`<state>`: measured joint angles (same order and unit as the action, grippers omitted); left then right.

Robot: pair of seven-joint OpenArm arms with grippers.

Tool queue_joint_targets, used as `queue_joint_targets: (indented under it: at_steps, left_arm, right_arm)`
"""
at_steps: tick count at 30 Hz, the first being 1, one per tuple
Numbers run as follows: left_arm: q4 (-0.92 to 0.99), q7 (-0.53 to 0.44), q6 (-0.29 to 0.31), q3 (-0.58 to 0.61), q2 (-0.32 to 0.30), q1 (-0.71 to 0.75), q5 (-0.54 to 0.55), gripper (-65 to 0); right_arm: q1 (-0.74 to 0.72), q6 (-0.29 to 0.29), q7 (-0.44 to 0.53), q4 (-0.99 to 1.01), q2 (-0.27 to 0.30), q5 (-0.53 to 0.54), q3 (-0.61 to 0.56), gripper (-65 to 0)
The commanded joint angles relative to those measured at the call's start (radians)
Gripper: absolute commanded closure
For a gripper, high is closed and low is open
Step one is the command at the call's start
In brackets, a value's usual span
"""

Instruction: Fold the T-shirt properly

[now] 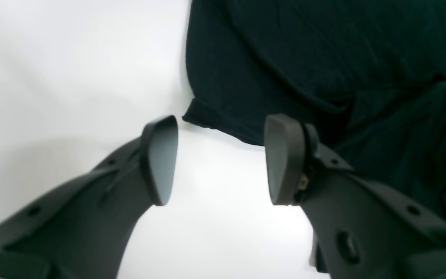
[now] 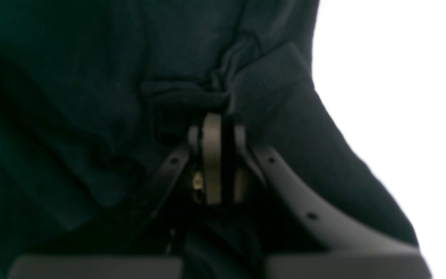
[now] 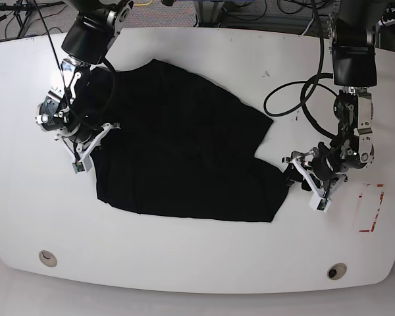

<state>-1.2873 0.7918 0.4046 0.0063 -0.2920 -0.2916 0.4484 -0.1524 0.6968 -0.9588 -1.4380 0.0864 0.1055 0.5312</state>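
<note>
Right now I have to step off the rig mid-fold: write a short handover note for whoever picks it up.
Right hand: shut, pinching a bunched fold at the edge of the black T-shirt.
Left hand: open, holding nothing, its fingers astride a hemmed corner of the shirt, over the white table.
Shirt: spread out but wrinkled across the middle of the table, one hand at each end of it.
Done: one edge gripped; no neat fold shows yet.
Left: probably close the left hand on its corner, then lift and fold. The left arm's black cable loops in the air above the table; keep clear of it.
</note>
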Motion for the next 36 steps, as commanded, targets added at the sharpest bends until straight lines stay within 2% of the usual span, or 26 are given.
queue_joint_targets:
  at_steps: [1,17,23,29,36]
  left_arm:
    - [-0.014,-0.019,0.002,-0.008,-0.011,-0.015,0.007,-33.4]
    - [-0.016,-0.029,0.003,-0.010,-0.012,-0.008,0.007,-33.3]
    - [0.001,-0.030,0.014,-0.009,-0.018,-0.022,0.008,-33.2]
    - [0.053,-0.029,0.018,-0.010,-0.017,-0.042,0.009,-33.1]
    - [0.235,-0.064,0.011,-0.008,-0.003,-0.110,0.014,-33.5]
  right_arm:
    - [-0.013,0.001,0.009,-0.054,0.011,0.006,0.006,0.0]
    - [0.039,0.001,0.005,-0.143,0.009,0.007,0.009,0.0]
    - [0.072,0.001,-0.003,-0.245,0.004,0.011,0.006,-0.3]
    - [0.095,0.001,-0.010,-0.307,-0.001,0.010,0.002,-0.3]
    - [0.134,0.001,-0.019,-0.351,-0.010,0.011,-0.018,-0.4]
